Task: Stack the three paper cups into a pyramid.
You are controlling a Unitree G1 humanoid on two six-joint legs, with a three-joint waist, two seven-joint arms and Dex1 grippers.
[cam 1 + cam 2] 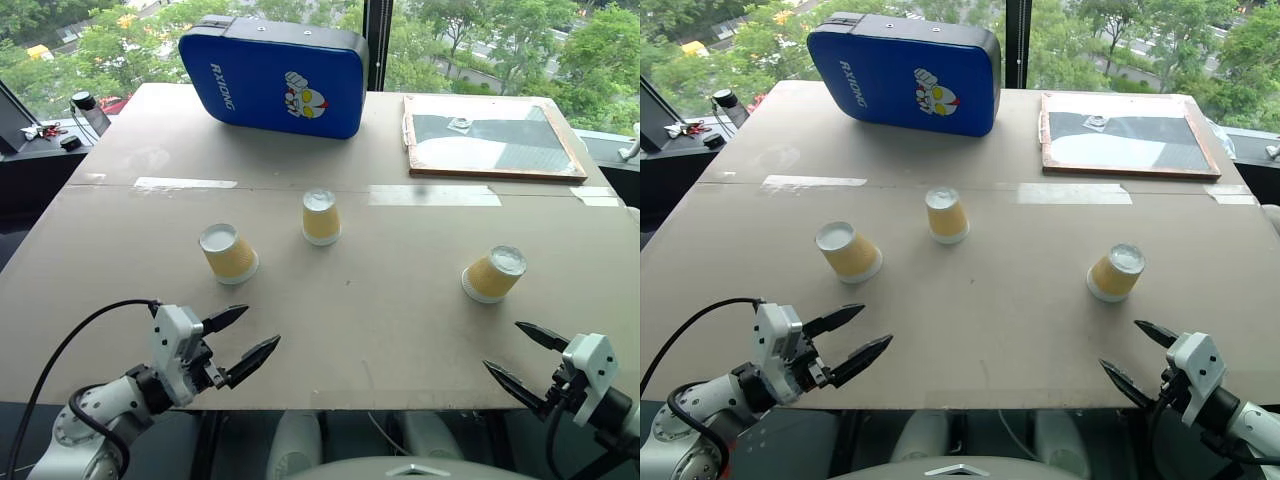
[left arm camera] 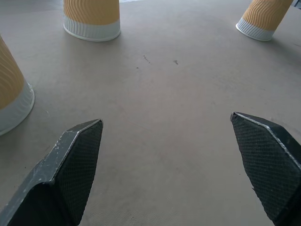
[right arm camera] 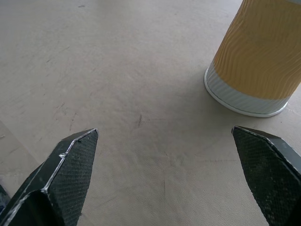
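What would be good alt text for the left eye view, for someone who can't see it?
Three yellow-orange paper cups stand upside down and apart on a tan table: left cup, middle cup, right cup. The robot's left claw and right claw hang open over the near edge, holding nothing. A blue pad and a framed board sit at the far side.

Yellow-orange wavy-ribbed paper cups [image 1: 229, 252] with white rims; blue pad [image 1: 272, 75] bearing white lettering and a cartoon; beige table [image 1: 360, 310]; black fingers [image 1: 250, 358].
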